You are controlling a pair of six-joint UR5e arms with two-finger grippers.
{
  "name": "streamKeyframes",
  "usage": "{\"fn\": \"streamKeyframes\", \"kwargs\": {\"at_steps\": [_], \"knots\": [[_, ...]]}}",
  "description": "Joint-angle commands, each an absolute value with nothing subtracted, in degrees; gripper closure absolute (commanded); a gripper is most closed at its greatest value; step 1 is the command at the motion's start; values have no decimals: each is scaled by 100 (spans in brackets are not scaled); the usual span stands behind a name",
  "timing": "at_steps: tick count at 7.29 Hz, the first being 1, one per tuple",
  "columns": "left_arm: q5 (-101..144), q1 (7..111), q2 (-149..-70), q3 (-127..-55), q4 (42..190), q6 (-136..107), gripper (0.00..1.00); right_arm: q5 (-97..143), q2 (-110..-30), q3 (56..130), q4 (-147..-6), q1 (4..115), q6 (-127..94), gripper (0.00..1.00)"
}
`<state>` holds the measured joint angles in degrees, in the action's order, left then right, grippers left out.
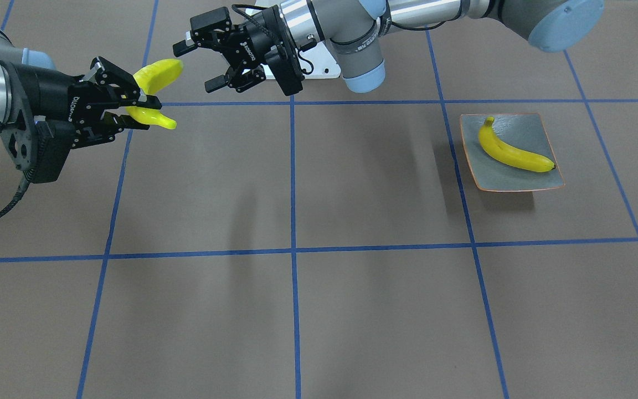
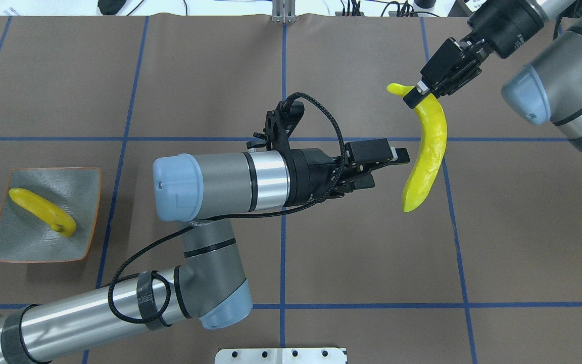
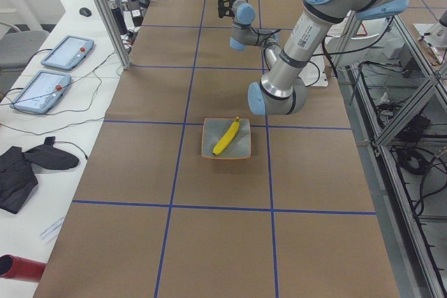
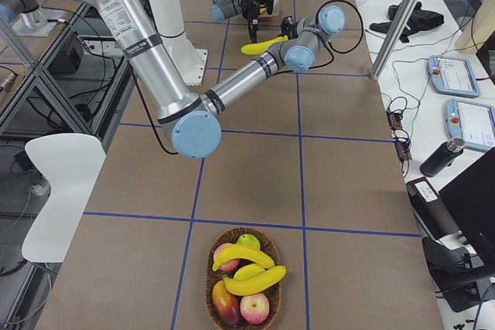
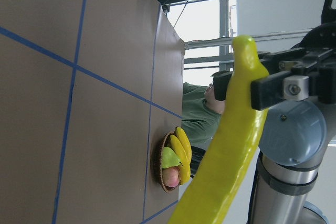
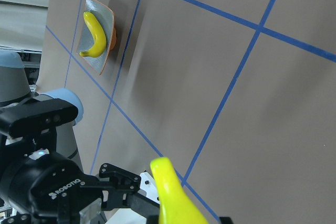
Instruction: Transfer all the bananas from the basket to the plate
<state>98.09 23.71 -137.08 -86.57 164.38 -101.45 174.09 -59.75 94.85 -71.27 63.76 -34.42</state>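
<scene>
Right claw (image 2: 419, 93) clamped on a bright yellow curved banana (image 2: 427, 151) near its stem, aloft.
Left claw (image 2: 388, 169), lettered ROBOTIQ, gapes wide just beside it; a second yellow banana (image 2: 43, 212) lies on the square grey-green, orange-rimmed plate (image 2: 28, 247); more bananas (image 4: 255, 276) sit in the woven basket (image 4: 213, 284).

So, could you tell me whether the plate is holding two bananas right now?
No, only one banana lies on the plate in the overhead view.

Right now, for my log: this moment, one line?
right gripper: shut on raised banana | left gripper: open, near it | plate: second banana
</scene>
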Motion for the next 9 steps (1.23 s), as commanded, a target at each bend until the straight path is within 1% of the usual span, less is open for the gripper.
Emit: {"fn": "streamKeyframes", "kwargs": {"at_steps": [1, 2, 9], "knots": [[9809, 2364, -13868, -8535, 16479, -10143, 0, 17481, -5924, 9483, -7137, 6372, -3445, 100], [9809, 2364, -13956, -8378, 16479, -10143, 0, 17568, -5915, 9483, -7128, 6372, -3445, 100], [9817, 2347, -14238, -8130, 16611, -10160, 0, 17675, -5651, 9422, -7181, 6249, -3445, 100]]}}
